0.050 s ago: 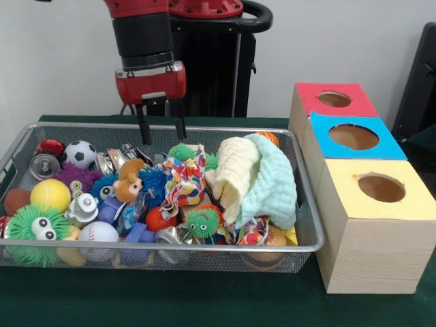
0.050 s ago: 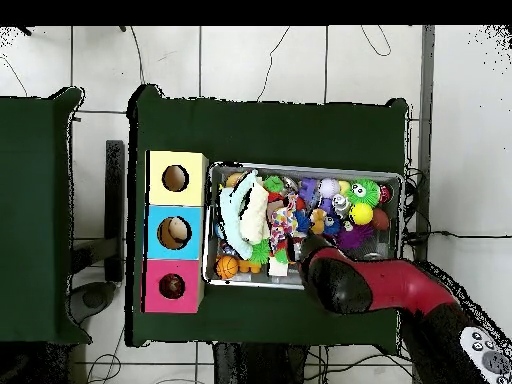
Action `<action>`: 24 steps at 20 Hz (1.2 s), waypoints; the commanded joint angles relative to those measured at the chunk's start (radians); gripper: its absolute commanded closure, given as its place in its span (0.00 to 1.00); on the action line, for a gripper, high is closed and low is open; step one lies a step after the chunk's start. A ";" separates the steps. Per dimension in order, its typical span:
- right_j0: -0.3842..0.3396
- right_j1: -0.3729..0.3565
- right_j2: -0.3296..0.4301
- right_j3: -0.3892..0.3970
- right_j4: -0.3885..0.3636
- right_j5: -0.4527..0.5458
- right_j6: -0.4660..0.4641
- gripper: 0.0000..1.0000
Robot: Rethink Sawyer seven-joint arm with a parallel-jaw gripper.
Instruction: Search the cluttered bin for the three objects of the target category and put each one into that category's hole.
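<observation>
A wire-mesh bin with a metal rim serves as the landmark. Above its far rim hangs the gripper, two thin black fingers parted and holding nothing. Inside the bin lie soft folded cloths in cream and mint, a smooth yellow ball, a stitched baseball, spiky green rubber toys with eyes, and shiny cans. Beside the bin stand three wooden boxes with round holes: red-topped, blue-topped, yellow-topped. No writing is legible.
</observation>
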 commanded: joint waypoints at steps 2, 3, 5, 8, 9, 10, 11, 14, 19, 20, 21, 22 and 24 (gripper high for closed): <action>0.074 0.069 -0.144 -0.154 -0.124 -0.083 0.079 0.00; 0.081 0.071 -0.154 -0.160 -0.129 -0.085 0.080 0.00; 0.104 0.074 -0.179 -0.175 -0.147 -0.091 0.081 0.00; 0.120 0.079 -0.209 -0.190 -0.161 -0.095 0.082 0.00; 0.119 0.079 -0.210 -0.191 -0.160 -0.096 0.078 0.00; 0.120 0.075 -0.215 -0.194 -0.160 -0.090 0.077 0.00; 0.116 0.074 -0.211 -0.194 -0.158 -0.085 0.070 0.00; 0.098 0.065 -0.195 -0.201 -0.156 -0.056 0.035 0.00; 0.092 0.059 -0.197 -0.214 -0.158 -0.041 0.012 0.00; 0.089 0.059 -0.196 -0.214 -0.161 -0.043 0.007 0.00; 0.089 0.062 -0.196 -0.215 -0.162 -0.045 0.005 0.00; 0.086 0.063 -0.197 -0.212 -0.162 -0.049 0.007 0.00; 0.087 0.068 -0.202 -0.211 -0.163 -0.052 0.010 0.00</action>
